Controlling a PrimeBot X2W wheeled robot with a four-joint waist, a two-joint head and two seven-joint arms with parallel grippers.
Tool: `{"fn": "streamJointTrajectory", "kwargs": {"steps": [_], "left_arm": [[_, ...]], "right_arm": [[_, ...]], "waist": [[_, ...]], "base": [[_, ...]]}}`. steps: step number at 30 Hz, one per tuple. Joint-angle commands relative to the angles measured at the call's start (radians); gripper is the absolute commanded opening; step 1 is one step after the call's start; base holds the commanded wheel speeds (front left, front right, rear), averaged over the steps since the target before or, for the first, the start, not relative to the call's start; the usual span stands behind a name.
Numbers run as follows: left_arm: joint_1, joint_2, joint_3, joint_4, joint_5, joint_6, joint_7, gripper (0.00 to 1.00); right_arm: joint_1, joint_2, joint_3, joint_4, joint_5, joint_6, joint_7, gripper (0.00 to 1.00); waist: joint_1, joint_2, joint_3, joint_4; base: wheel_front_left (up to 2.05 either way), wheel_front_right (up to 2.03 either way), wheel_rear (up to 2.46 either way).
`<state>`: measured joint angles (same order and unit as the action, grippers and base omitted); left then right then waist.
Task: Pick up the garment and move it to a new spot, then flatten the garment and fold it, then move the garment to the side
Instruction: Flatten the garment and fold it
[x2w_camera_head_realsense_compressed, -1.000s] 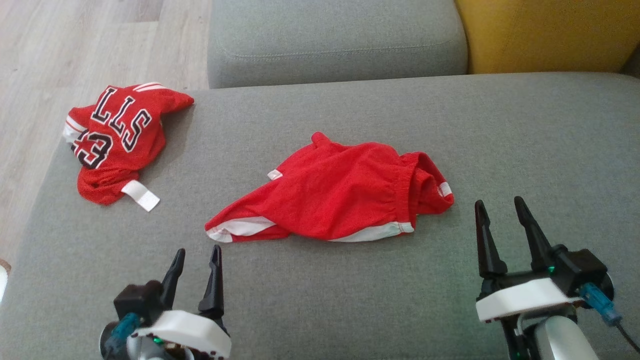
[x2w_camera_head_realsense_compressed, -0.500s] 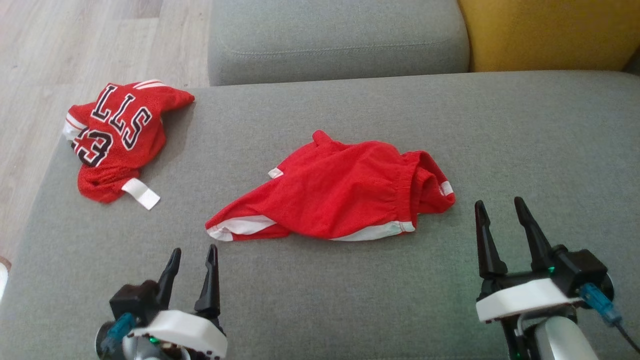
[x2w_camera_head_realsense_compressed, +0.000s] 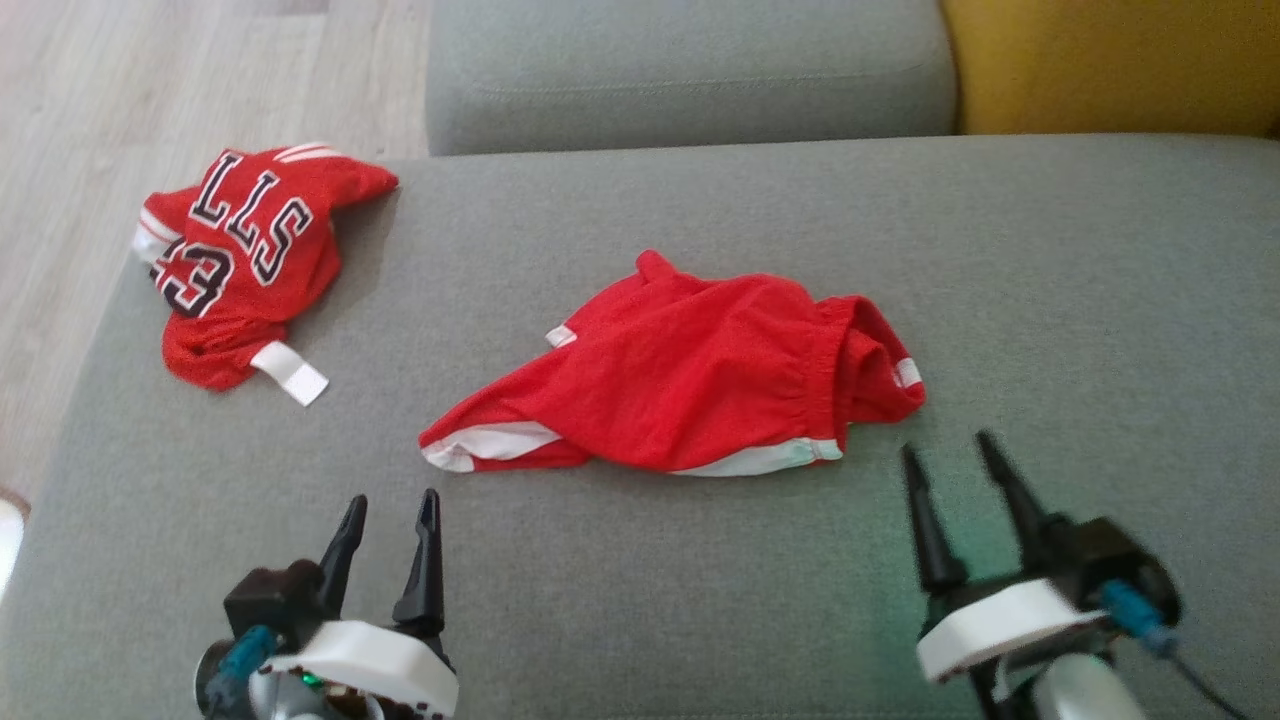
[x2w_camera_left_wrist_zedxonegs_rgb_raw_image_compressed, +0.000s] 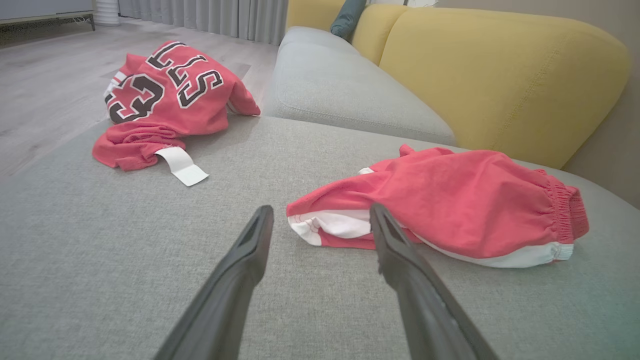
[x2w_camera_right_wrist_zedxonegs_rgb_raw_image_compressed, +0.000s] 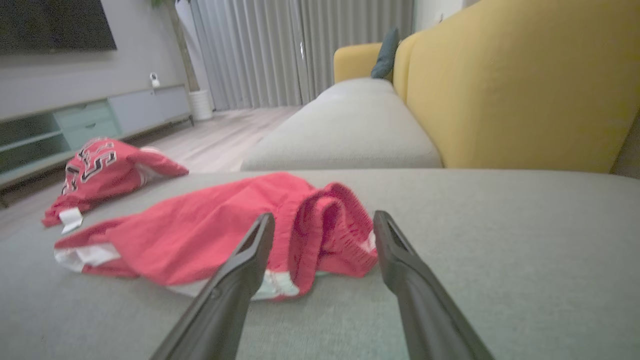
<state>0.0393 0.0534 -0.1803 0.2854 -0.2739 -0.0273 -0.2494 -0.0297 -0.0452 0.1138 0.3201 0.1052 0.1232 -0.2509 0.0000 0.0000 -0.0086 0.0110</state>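
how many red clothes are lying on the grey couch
2. The red mesh shorts with white trim lie crumpled in the middle of the grey fabric seat cushion; the red lettered jersey is bunched at its far left corner. None appear hidden.

A pair of red shorts (x2w_camera_head_realsense_compressed: 690, 385) with white trim lay loosely crumpled and flat near the middle of a grey sofa seat (x2w_camera_head_realsense_compressed: 1050, 280). The gathered elastic waistband (x2w_camera_head_realsense_compressed: 835, 370) was bunched and folded over at the right end. At the left end, a white-edged leg opening (x2w_camera_head_realsense_compressed: 480, 447) tapered to a narrow point on the cushion.
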Motion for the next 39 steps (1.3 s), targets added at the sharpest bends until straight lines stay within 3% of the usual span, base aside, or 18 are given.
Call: {"fn": "streamJointTrajectory", "kwargs": {"steps": [1, 14, 21, 22, 24, 25, 31, 32, 39], "left_arm": [[-0.039, -0.003, 0.028, -0.033, 0.007, 0.0, -0.012, 1.0], [-0.087, -0.003, -0.009, -0.053, -0.018, 0.017, -0.012, 1.0], [-0.099, -0.003, -0.009, -0.059, -0.022, 0.023, -0.012, 1.0], [-0.1, -0.003, -0.009, -0.06, -0.022, 0.024, -0.012, 1.0], [-0.101, -0.003, -0.007, -0.06, -0.022, 0.024, -0.012, 1.0], [-0.102, -0.003, -0.007, -0.06, -0.022, 0.025, -0.012, 1.0], [-0.107, -0.003, -0.005, -0.054, -0.022, 0.023, -0.012, 1.0], [-0.108, -0.003, -0.005, -0.051, -0.022, 0.022, -0.012, 1.0], [-0.113, -0.003, -0.031, -0.012, -0.031, -0.007, -0.012, 1.0]], "right_arm": [[-0.041, -0.005, 0.04, -0.001, -0.021, 0.008, -0.011, 1.0], [-0.214, -0.005, 0.025, 0.294, -0.166, 0.008, -0.011, 1.0], [-0.256, -0.005, 0.004, 0.359, -0.193, 0.008, -0.011, 1.0], [-0.26, -0.005, 0.004, 0.36, -0.194, 0.008, -0.011, 0.95], [-0.266, -0.005, 0.008, 0.361, -0.195, 0.008, -0.011, 0.74], [-0.268, -0.005, 0.011, 0.361, -0.194, 0.008, -0.011, 0.56], [-0.277, -0.005, 0.036, 0.377, -0.186, 0.008, -0.011, 0.14], [-0.279, -0.005, 0.04, 0.38, -0.184, 0.008, -0.011, 0.01], [-0.269, -0.005, 0.019, 0.33, -0.151, 0.008, -0.011, 0.0]], "waist": [[0.0, 0.0, 0.012, 0.013], [0.0, 0.0, 0.11, 0.118], [0.0, 0.0, 0.138, 0.136], [0.0, 0.0, 0.141, 0.136], [0.0, 0.0, 0.145, 0.134], [0.0, 0.0, 0.147, 0.133], [0.0, 0.0, 0.154, 0.118], [0.0, 0.0, 0.155, 0.114], [0.0, 0.0, 0.16, 0.079]], "base": [[0.0, 0.0, 0.0], [0.0, 0.0, 0.0], [0.0, 0.0, 0.0], [0.0, 0.0, 0.0], [0.0, 0.0, 0.0], [0.0, 0.0, 0.0], [0.0, 0.0, 0.0], [0.0, 0.0, 0.0], [0.0, 0.0, 0.0]]}}
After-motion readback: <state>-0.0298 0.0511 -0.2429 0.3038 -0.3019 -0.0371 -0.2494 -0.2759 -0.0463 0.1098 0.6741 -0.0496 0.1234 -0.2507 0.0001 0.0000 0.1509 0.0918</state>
